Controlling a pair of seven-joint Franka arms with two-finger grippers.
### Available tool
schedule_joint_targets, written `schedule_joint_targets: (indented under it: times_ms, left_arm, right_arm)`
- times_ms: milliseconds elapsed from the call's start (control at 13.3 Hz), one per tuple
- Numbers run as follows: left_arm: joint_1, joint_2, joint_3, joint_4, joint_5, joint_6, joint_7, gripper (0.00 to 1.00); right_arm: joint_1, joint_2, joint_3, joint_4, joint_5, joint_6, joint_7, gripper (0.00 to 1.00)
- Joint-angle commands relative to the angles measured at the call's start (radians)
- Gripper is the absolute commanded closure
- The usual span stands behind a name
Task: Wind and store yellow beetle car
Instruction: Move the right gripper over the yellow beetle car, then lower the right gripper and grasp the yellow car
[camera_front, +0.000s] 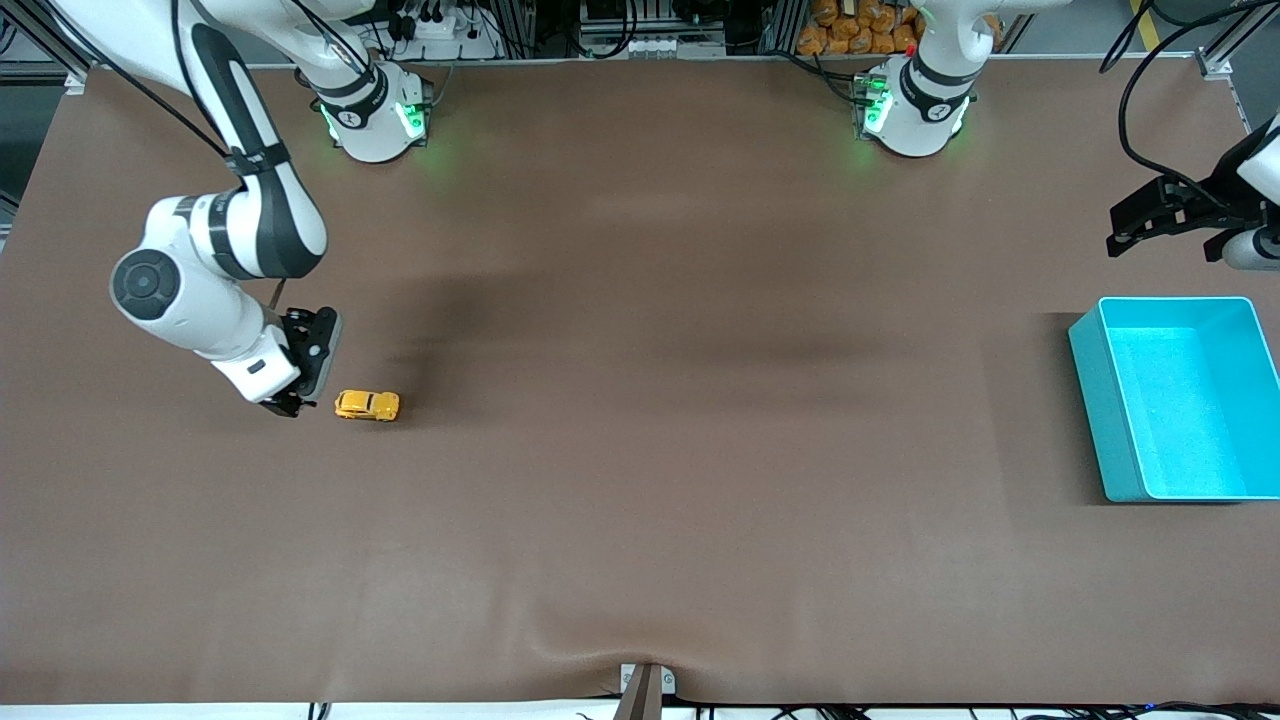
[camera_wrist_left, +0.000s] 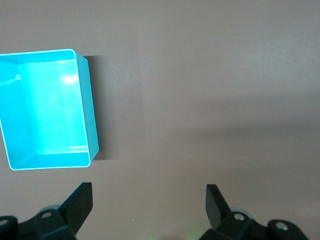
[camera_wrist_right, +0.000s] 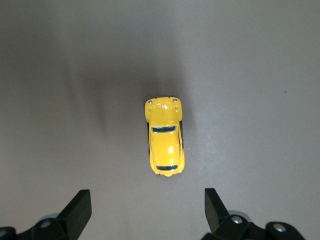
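Note:
The yellow beetle car (camera_front: 367, 405) stands on the brown table toward the right arm's end; it also shows in the right wrist view (camera_wrist_right: 165, 136), upright on its wheels. My right gripper (camera_front: 312, 362) is open and empty, just beside the car on the side away from the bin, not touching it; in the right wrist view (camera_wrist_right: 146, 207) the car lies just ahead of the fingertips. The turquoise bin (camera_front: 1090, 400) stands empty at the left arm's end and shows in the left wrist view (camera_wrist_left: 85, 107). My left gripper (camera_front: 1135, 225) is open, empty, and waits above the table near the bin.
The brown mat (camera_front: 640, 350) covers the whole table. A small clamp (camera_front: 645, 690) sits at the table edge nearest the front camera. The arm bases (camera_front: 375, 115) stand along the edge farthest from it.

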Motion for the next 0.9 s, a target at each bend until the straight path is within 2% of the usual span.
schedule_joint_targets:
  times_ms: [0,225,376,526,826]
  left_arm:
    - [0.008,0.002,-0.002,0.006,-0.021,0.001,0.006,0.00]
    - [0.010,0.007,-0.002,0.006,-0.025,0.002,0.006,0.00]
    - [0.016,0.007,-0.004,0.006,-0.027,0.002,0.006,0.00]
    - [0.017,0.007,-0.002,0.006,-0.036,0.002,0.007,0.00]
    - [0.017,0.007,-0.002,0.006,-0.037,0.002,0.007,0.00]
  right_arm:
    - [0.014,-0.011,-0.006,-0.064,0.002,0.093,-0.034,0.01]
    - [0.042,0.006,-0.006,-0.067,-0.004,0.134,-0.034,0.05]
    - [0.050,0.017,-0.006,-0.096,-0.020,0.194,-0.034,0.12]
    - [0.065,0.038,-0.006,-0.128,-0.021,0.278,-0.034,0.14]
    - [0.054,0.093,-0.006,-0.119,-0.021,0.335,-0.025,0.14]
